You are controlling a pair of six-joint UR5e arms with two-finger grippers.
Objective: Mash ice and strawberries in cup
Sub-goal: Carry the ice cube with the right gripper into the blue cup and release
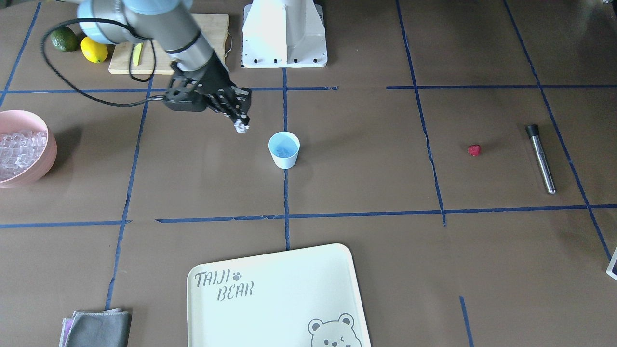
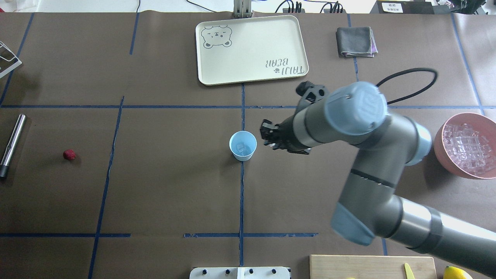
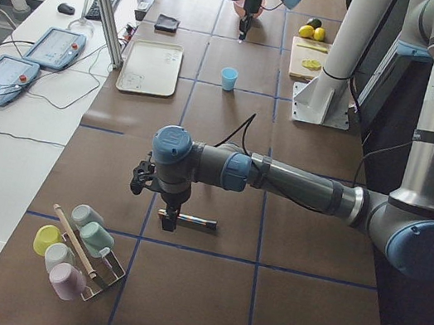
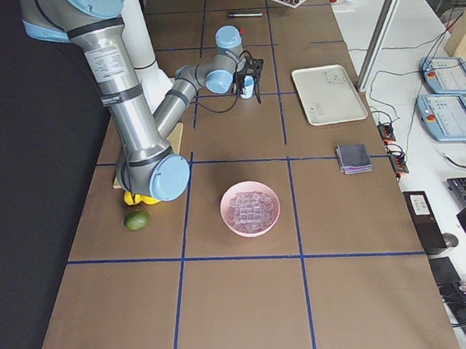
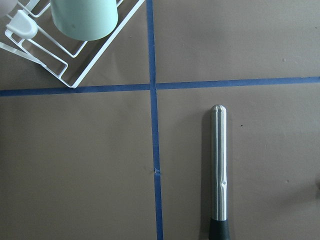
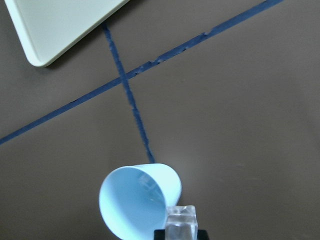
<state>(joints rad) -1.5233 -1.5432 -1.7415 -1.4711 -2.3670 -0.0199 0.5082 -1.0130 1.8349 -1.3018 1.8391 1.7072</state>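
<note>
The pale-blue cup stands at the table's middle, also in the overhead view, with one ice cube inside. My right gripper hovers just beside the cup, shut on a clear ice cube. The red strawberry lies alone on the table. A steel muddler lies beyond it and shows in the left wrist view. My left gripper hangs over the muddler; I cannot tell whether it is open.
A pink bowl of ice cubes sits at the right arm's side. A cream tray and a grey cloth lie across the table. A cutting board, lemon and a green fruit sit near the robot base. A cup rack stands past the muddler.
</note>
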